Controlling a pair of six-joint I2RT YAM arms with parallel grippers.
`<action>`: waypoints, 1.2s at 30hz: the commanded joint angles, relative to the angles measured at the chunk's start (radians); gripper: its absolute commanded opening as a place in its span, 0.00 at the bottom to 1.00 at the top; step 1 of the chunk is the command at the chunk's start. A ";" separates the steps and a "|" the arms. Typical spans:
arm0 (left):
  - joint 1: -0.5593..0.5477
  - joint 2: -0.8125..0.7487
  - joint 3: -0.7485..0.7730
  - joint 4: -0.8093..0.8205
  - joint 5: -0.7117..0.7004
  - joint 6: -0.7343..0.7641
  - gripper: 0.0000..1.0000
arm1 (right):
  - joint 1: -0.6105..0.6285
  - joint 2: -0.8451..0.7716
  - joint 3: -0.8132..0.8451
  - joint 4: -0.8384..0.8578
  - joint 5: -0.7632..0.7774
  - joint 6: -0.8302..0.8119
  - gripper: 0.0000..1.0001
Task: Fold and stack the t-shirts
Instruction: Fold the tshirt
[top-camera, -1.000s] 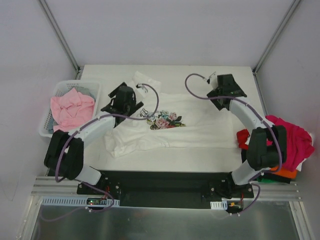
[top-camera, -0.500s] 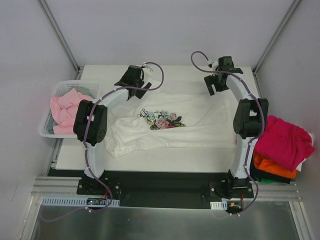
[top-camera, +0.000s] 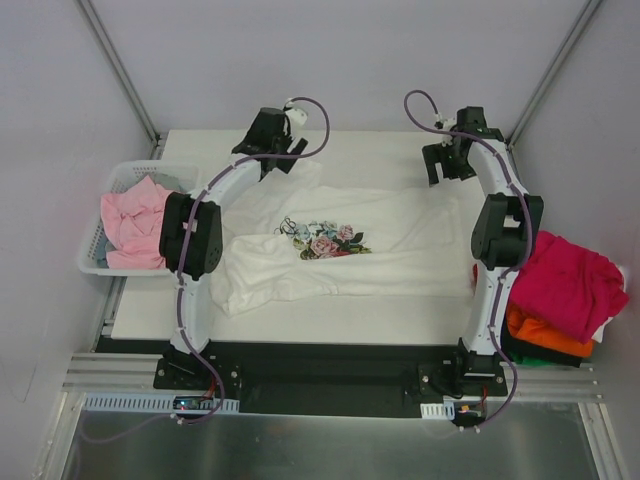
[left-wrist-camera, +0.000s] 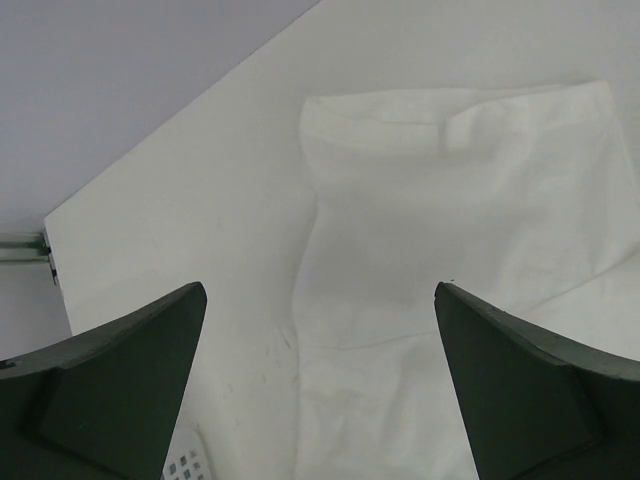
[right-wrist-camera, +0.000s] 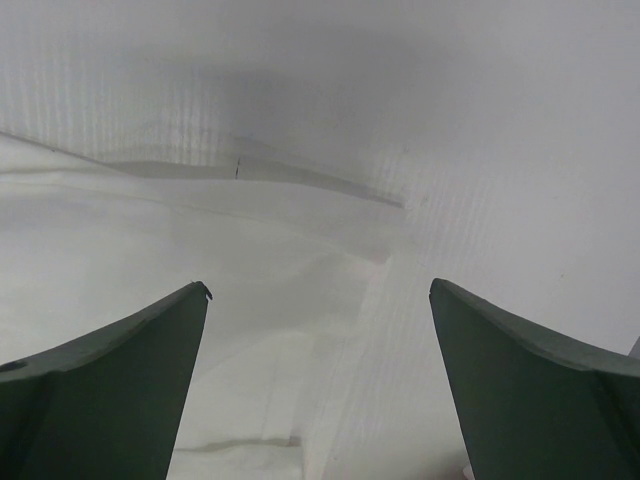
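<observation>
A white t-shirt with a flower print (top-camera: 340, 240) lies spread across the white table (top-camera: 380, 140). My left gripper (top-camera: 276, 160) hovers open and empty over its far left sleeve. The left wrist view shows that sleeve (left-wrist-camera: 470, 200) between the open fingers of my left gripper (left-wrist-camera: 318, 292). My right gripper (top-camera: 447, 168) hovers open and empty over the shirt's far right corner. That corner shows as white cloth (right-wrist-camera: 250, 310) in the right wrist view, under my right gripper (right-wrist-camera: 320, 290). A pale pink t-shirt (top-camera: 135, 220) lies in the basket. Magenta (top-camera: 570, 285), orange (top-camera: 545, 335) and dark (top-camera: 528, 354) t-shirts are piled at the right.
A white lattice basket (top-camera: 122, 176) stands off the table's left edge, and a corner of it (left-wrist-camera: 185, 465) shows in the left wrist view. The stack of shirts sits off the right edge. Grey walls and metal frame posts close in the back.
Both arms have stretched toward the far edge. The left gripper moved from over the shirt's left part to its far sleeve. The right gripper moved back and down to the far corner.
</observation>
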 joint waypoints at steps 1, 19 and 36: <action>0.022 0.089 0.124 -0.029 0.035 -0.024 0.99 | -0.003 0.021 0.037 -0.032 -0.044 0.025 0.98; 0.095 0.415 0.549 -0.138 0.160 -0.031 0.99 | -0.003 -0.042 -0.055 -0.037 -0.109 0.019 0.97; 0.117 0.489 0.627 -0.187 0.296 -0.101 0.82 | -0.003 -0.103 -0.115 -0.040 -0.127 0.002 0.99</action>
